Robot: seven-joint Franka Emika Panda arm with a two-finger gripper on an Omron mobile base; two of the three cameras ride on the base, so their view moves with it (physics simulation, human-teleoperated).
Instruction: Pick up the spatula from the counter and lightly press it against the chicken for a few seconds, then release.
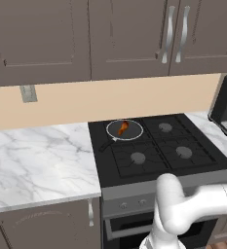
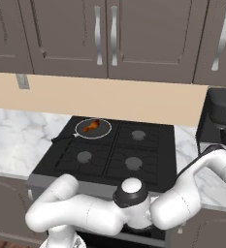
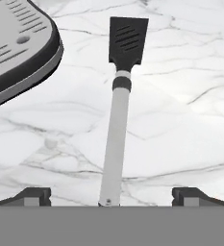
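A spatula (image 3: 117, 125) with a black slotted blade and a long silver handle lies flat on the marble counter (image 3: 180, 110) in the hand view. My gripper (image 3: 111, 196) hovers above the end of its handle, open, with one fingertip on each side and nothing between them. The chicken (image 1: 123, 128) (image 2: 90, 127), an orange-brown drumstick, rests in a small pan (image 1: 137, 130) (image 2: 104, 129) on the stove's back left burner. My arm reaches off to the right of the stove in both base views.
A dark coffee machine (image 1: 226, 104) (image 2: 220, 116) stands on the counter right of the stove (image 1: 159, 146) (image 2: 114, 155); its grey base (image 3: 17, 48) lies close to the spatula's left. Wall cabinets hang above. A wide marble counter (image 1: 37, 155) stretches left of the stove.
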